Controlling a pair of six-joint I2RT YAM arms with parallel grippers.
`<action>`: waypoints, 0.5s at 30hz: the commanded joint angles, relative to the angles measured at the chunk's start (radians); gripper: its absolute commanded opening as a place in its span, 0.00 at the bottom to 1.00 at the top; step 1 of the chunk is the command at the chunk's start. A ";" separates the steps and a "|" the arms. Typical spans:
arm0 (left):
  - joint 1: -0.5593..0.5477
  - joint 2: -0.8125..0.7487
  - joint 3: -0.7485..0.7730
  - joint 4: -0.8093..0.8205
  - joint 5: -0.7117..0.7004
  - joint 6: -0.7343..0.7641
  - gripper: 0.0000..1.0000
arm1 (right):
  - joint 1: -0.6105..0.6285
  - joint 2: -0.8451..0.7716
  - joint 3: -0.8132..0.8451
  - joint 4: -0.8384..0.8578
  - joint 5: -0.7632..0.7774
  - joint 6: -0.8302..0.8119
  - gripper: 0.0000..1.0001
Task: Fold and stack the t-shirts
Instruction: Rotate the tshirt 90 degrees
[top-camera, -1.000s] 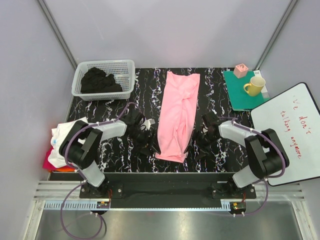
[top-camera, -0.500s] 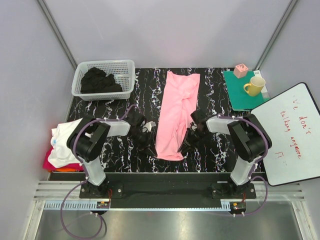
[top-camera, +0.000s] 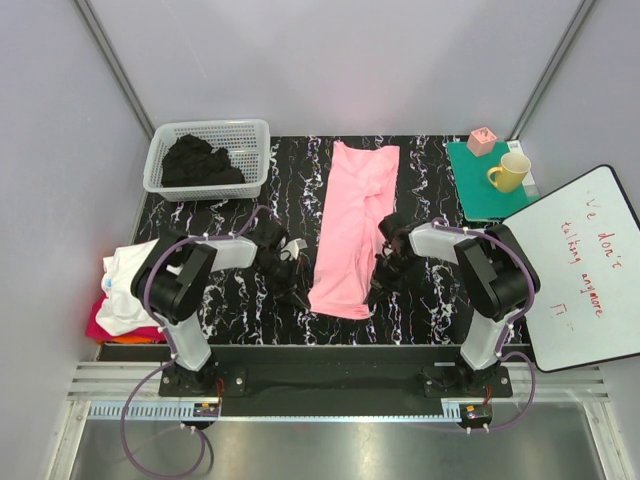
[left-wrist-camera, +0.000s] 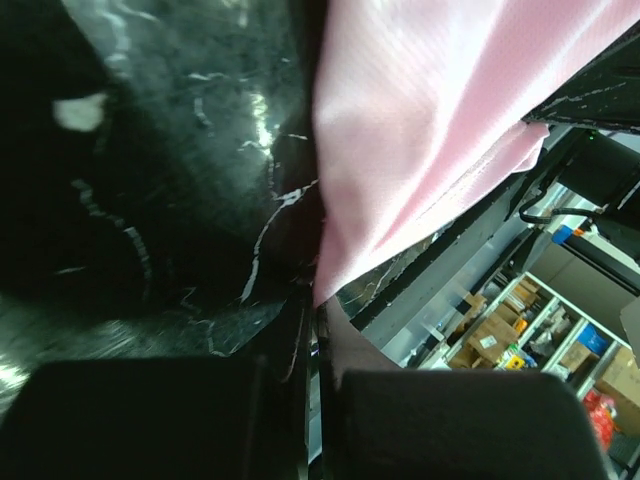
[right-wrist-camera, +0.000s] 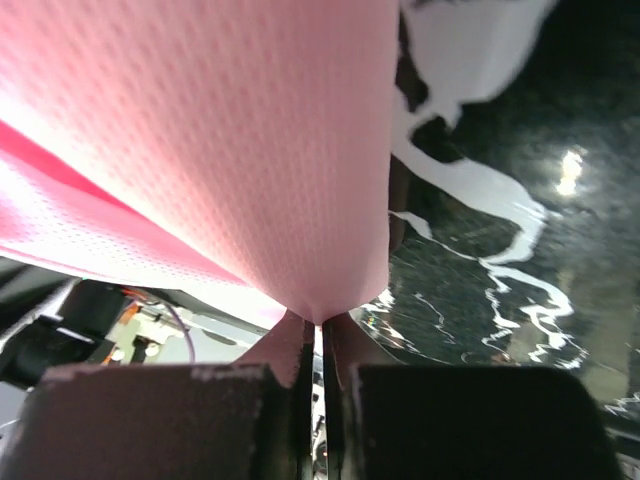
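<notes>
Left hand (top-camera: 291, 288), right hand (top-camera: 381, 280) low, fingers pinched together.

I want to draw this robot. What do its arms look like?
Draw two matching arms. The left arm and the right arm each have silver-grey shells between chunky, round black joints. A thin purplish cable loops along each arm and down to its base. The jaws are black with flat sides.

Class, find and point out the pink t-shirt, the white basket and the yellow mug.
pink t-shirt (top-camera: 352, 215), top external view, middle of the cloth.
white basket (top-camera: 257, 158), top external view, its right wall.
yellow mug (top-camera: 514, 172), top external view, its body.
</notes>
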 joint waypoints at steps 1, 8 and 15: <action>0.048 -0.052 -0.003 -0.060 -0.098 0.065 0.00 | 0.007 -0.006 0.025 -0.139 0.115 -0.057 0.00; 0.067 -0.050 -0.042 -0.095 -0.083 0.120 0.00 | 0.007 0.017 0.039 -0.198 0.201 -0.092 0.00; 0.067 -0.058 -0.046 -0.106 -0.052 0.123 0.17 | 0.007 0.044 0.076 -0.229 0.222 -0.121 0.04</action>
